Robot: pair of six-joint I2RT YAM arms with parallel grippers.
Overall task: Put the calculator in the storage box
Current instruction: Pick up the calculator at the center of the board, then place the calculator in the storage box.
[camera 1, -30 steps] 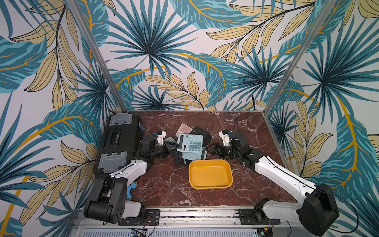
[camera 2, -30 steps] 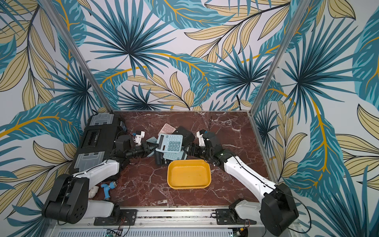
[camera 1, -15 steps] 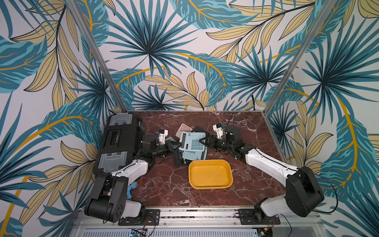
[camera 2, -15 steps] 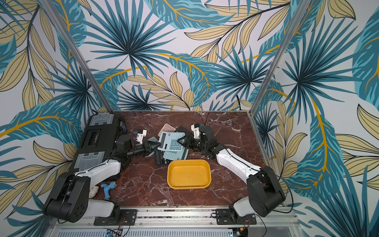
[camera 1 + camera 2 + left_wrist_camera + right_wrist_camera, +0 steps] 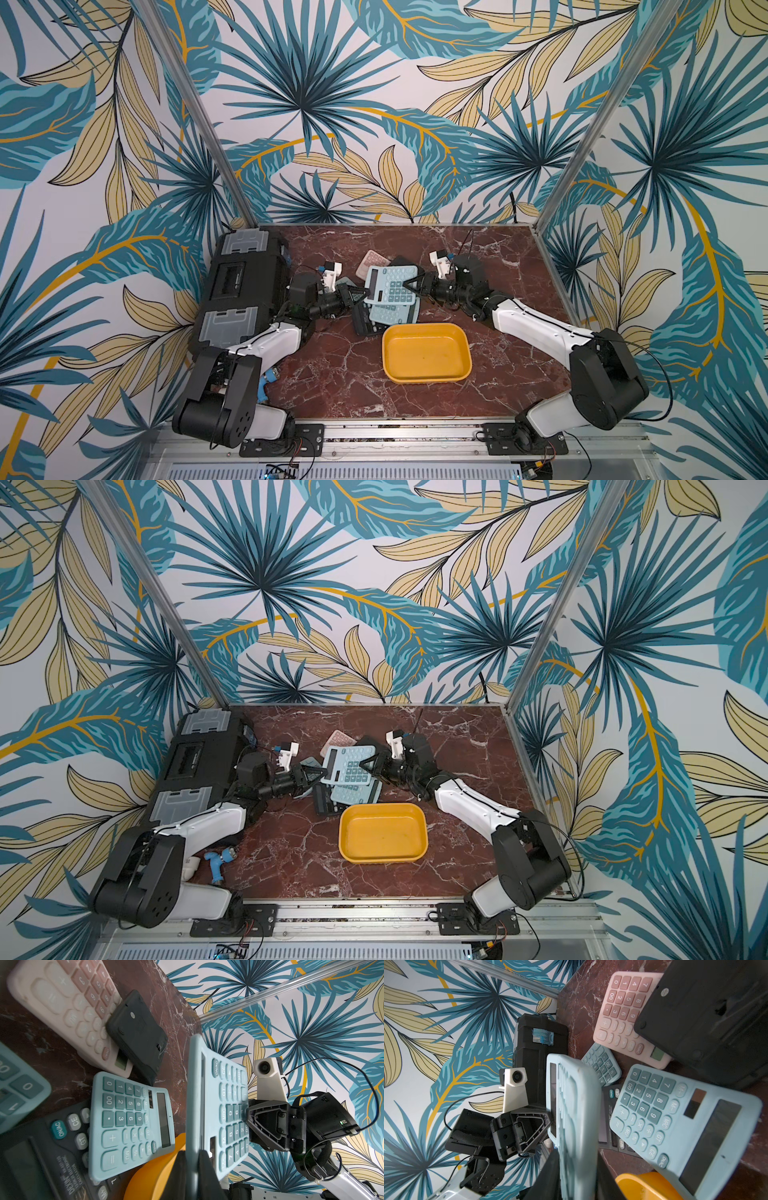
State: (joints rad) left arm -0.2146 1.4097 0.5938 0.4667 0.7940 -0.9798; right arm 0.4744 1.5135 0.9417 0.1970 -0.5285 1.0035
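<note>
A light blue calculator (image 5: 390, 286) (image 5: 349, 769) hangs tilted above a pile of calculators, just behind the storage box, a shallow yellow tray (image 5: 428, 353) (image 5: 382, 833) with nothing in it. My left gripper (image 5: 365, 293) (image 5: 192, 1176) is shut on the calculator's (image 5: 207, 1105) display end. My right gripper (image 5: 409, 286) (image 5: 577, 1178) is closing on the opposite end of the calculator (image 5: 575, 1115), a finger over each face. The two grippers face each other across it.
Under the held one lie another light blue calculator (image 5: 131, 1122) (image 5: 675, 1126), a pink one (image 5: 68, 1005), a black one (image 5: 41, 1157), a face-down black one (image 5: 137, 1032) and a small teal one (image 5: 602, 1064). A black toolbox (image 5: 245, 291) stands at the left edge. A blue tool (image 5: 218, 860) lies by the left arm's base.
My right arm has swung left to the raised calculator and its jaws are closing on the free end. The left gripper has kept its hold in place.
</note>
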